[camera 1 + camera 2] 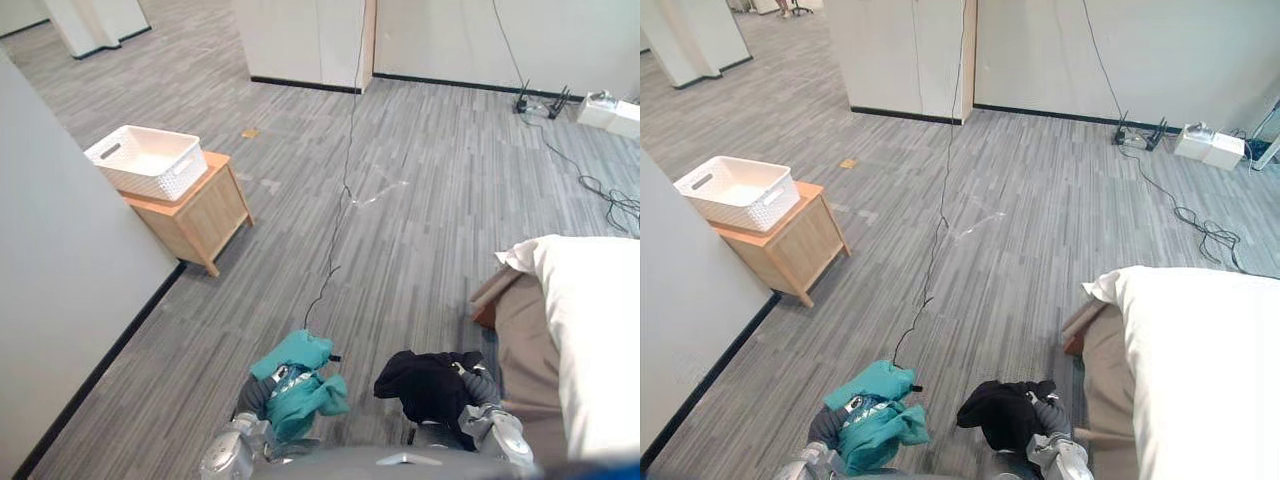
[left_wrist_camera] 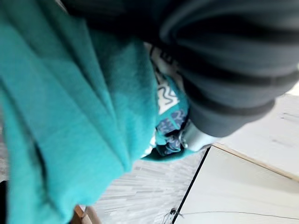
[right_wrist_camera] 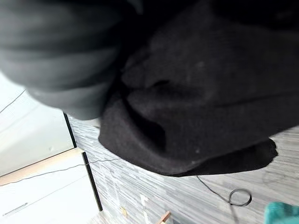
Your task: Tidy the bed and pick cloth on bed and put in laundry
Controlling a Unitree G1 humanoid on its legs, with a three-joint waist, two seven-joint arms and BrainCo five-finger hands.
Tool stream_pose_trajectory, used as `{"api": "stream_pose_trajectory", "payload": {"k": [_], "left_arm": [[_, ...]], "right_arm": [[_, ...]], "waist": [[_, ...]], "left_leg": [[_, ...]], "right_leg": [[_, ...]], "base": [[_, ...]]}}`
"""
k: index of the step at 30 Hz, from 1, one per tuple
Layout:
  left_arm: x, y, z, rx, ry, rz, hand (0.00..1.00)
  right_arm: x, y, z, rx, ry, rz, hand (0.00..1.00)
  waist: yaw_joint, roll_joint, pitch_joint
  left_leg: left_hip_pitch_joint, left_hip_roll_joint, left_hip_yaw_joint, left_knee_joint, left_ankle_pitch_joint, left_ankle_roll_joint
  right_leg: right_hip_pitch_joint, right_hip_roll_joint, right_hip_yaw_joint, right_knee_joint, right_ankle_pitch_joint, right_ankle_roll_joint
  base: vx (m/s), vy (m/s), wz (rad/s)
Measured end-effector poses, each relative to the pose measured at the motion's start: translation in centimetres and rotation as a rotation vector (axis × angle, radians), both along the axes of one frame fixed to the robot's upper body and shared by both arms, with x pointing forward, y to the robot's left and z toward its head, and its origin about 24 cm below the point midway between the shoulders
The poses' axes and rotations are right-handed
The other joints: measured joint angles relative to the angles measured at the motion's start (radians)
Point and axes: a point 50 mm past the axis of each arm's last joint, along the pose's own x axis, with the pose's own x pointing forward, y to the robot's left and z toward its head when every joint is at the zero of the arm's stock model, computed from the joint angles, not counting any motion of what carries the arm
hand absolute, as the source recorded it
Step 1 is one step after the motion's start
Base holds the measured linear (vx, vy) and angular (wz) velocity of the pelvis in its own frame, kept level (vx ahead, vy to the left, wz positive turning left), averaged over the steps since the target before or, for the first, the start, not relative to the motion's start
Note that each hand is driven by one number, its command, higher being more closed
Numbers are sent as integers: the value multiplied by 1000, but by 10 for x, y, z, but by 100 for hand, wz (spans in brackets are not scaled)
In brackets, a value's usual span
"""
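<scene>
The left hand (image 2: 224,79) carries a teal cloth (image 1: 300,385), a soft, fleecy fabric bunched into thick folds, with a patch patterned in white and dark blue. The cloth wraps over the hand, whose fingers are closed on it. The right hand (image 3: 60,60) carries a black cloth (image 1: 425,385), a matte, felt-like fabric crumpled into a rounded lump. This hand is covered as well, and its fingers are closed on the cloth too. Both cloths hang above the grey striped floor (image 1: 400,230), just beside each other.

The laundry basket (image 1: 180,178) is white, rectangular and perforated, with a slot handle. It stands on a light wooden cabinet (image 1: 195,220) against the left wall, well apart from both hands. The bed (image 1: 525,340), on the right, has a smooth tan sheet under a puffy white duvet (image 1: 595,340).
</scene>
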Motion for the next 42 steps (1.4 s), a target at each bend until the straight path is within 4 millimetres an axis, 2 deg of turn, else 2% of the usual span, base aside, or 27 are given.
{"api": "stream_pose_trajectory", "payload": {"k": [3,5,6,7,8,12,13,14,15,16,17,20,24,26,27,28,29,30,31,32,33,34,35,36,38,40,42], "left_arm": [[14,-2,7,-2,-42,-9,100],[23,-3,12,-3,-78,-16,100],[23,-2,13,-1,-81,-14,100],[23,2,14,9,-90,-4,100],[18,-5,11,-13,-80,4,100],[13,-17,13,-20,-99,-9,100],[9,-19,13,-32,-98,6,100],[2,-25,10,-64,-85,44,100],[-3,-26,9,-72,-90,63,100],[-6,-26,13,-65,-131,69,100],[-11,-26,11,-58,-134,71,100],[-24,-28,-3,-52,-16,132,100],[-22,-25,-3,-77,-22,184,100],[-16,-21,-1,-77,-32,191,100],[-16,-20,-1,-78,-33,192,100],[-13,-18,-2,-75,-26,185,100],[-11,-16,-3,-79,-19,182,100],[-8,-16,-3,-83,-21,183,100],[-2,-14,-1,-88,-34,186,100],[-1,-7,-1,-77,-40,198,100],[-3,-6,-2,-75,-29,196,100],[-13,-11,-7,-85,6,177,100],[-17,-4,-9,-61,27,172,100],[-17,-2,-9,-55,27,170,100],[-17,0,-9,-26,28,134,100],[-18,3,-9,-13,31,124,100],[-8,7,-5,5,11,123,100]], "right_arm": [[6,2,5,-5,-28,7,100],[7,1,11,7,-64,-30,100],[7,2,11,9,-70,-34,100],[7,2,14,13,-86,-42,100],[9,0,17,13,-103,-54,100],[18,-1,34,11,-199,-57,100],[20,1,38,17,-224,-40,100],[21,-1,41,27,-248,-30,100],[19,-1,41,58,-270,-27,100],[14,2,43,93,-311,-14,100],[13,6,47,89,-400,5,100],[20,15,70,7,-612,54,100],[19,14,68,-51,-616,132,100],[6,9,52,-75,-506,155,100],[4,9,50,-75,-488,159,100],[-1,7,44,-76,-446,167,100],[-2,6,43,-80,-440,163,100],[-1,6,43,-82,-440,161,100],[-2,7,44,-132,-446,168,100],[5,12,44,-112,-453,179,100],[4,15,44,-104,-455,174,100],[-8,10,45,-138,-467,163,100],[-8,11,42,-136,-457,152,100],[-8,11,42,-139,-457,156,100],[-7,6,43,-165,-449,193,100],[-9,4,40,-163,-425,205,100],[-13,5,35,-147,-388,211,100]], "waist": [[-22,18,19],[-16,-15,33],[-14,-25,37],[-14,-41,53],[-13,-6,57],[-9,12,61],[-8,15,65],[-6,67,55],[6,84,44],[8,50,39],[16,50,49],[13,39,46],[10,36,50],[5,39,51],[5,38,50],[5,34,48],[6,29,47],[6,27,40],[4,17,48],[30,-3,68],[35,-17,61],[36,23,27],[32,-20,10],[31,-28,8],[18,-34,10],[7,-29,13],[-6,-20,20]], "left_leg": [[26,54,-53,6,-9,-31],[66,66,-93,12,-56,-103],[75,66,-97,20,-70,-118],[101,84,-120,68,-138,-146],[109,134,-124,107,-174,-175],[58,193,-122,294,-148,-185],[-23,223,-124,497,-60,-172],[-125,301,-123,667,93,-146],[-162,344,-106,733,158,-134],[-216,355,-74,836,147,-141],[-262,355,-67,887,69,-149],[-302,254,5,645,-44,-191],[-291,149,35,164,10,-195],[-294,140,93,-72,164,-199],[-294,142,103,-81,186,-199],[-294,138,139,-66,260,-156],[-305,121,153,-42,276,-91],[-310,112,158,-24,270,-75],[-358,124,169,99,223,-31],[-418,133,208,238,161,-69],[-408,113,214,173,161,-82],[-387,109,203,41,199,-13],[-360,63,199,50,144,-28],[-353,47,193,50,136,-15],[-283,12,155,62,77,15],[-215,8,122,43,67,21],[-106,15,47,-17,67,21]], "right_leg": [[-51,52,-11,-250,57,9],[-58,48,68,-550,237,20],[-51,44,84,-584,260,25],[-32,34,80,-560,378,9],[-40,64,48,-474,314,-42],[-53,83,-9,-337,167,-93],[-22,107,-20,-360,138,-95],[60,151,-67,-434,140,-100],[73,153,-95,-415,113,-96],[81,111,-107,-374,65,-66],[110,116,-97,-364,36,-126],[168,113,-26,-440,40,-132],[238,100,28,-509,42,-132],[330,106,19,-617,41,-93],[348,106,17,-637,40,-84],[413,96,2,-700,47,-43],[433,76,-12,-716,45,-24],[434,64,-20,-722,46,-16],[460,57,-36,-764,102,37],[490,42,-25,-762,135,60],[496,26,-25,-752,131,66],[480,46,-29,-672,115,91],[456,-16,-26,-521,75,140],[421,-38,-23,-439,75,146],[250,-104,17,10,161,167],[201,-88,31,122,143,152],[102,-39,27,138,106,94]], "base": [[292,-125,57],[441,-236,66],[522,-354,65],[411,-329,49],[411,-329,44],[341,-292,22],[275,-334,-13],[277,-224,-21],[371,-91,-21],[439,19,-35],[428,-8,-50],[341,-44,-67],[311,81,-47],[414,179,-2],[537,253,13],[423,211,29],[655,313,35],[564,258,39],[610,309,17],[449,255,11],[381,255,1],[358,251,39],[381,232,52],[330,171,57],[519,168,49],[468,119,56],[499,28,81]]}}
